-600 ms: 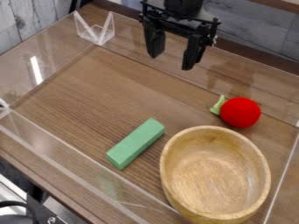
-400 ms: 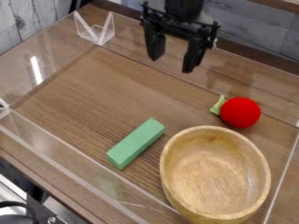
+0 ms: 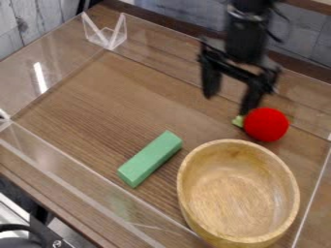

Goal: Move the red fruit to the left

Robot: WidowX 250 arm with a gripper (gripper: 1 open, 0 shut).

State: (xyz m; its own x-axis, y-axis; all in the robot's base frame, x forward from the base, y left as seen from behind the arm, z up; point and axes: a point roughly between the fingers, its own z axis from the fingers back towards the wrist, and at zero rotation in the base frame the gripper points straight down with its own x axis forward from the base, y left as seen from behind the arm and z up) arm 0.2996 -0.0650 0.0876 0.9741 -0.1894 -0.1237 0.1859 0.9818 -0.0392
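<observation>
Hovering open pincer (image 3: pixel 238 101), wide apart, holding nothing.

No legible text, label, brand, number or sign on any visible surface.

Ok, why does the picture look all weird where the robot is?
In the camera view, the robot arm comes out doubled and streaky, probably from moving; its claw is a see-through smear; the red fruit, green block and wooden bowl look much clearer.
</observation>
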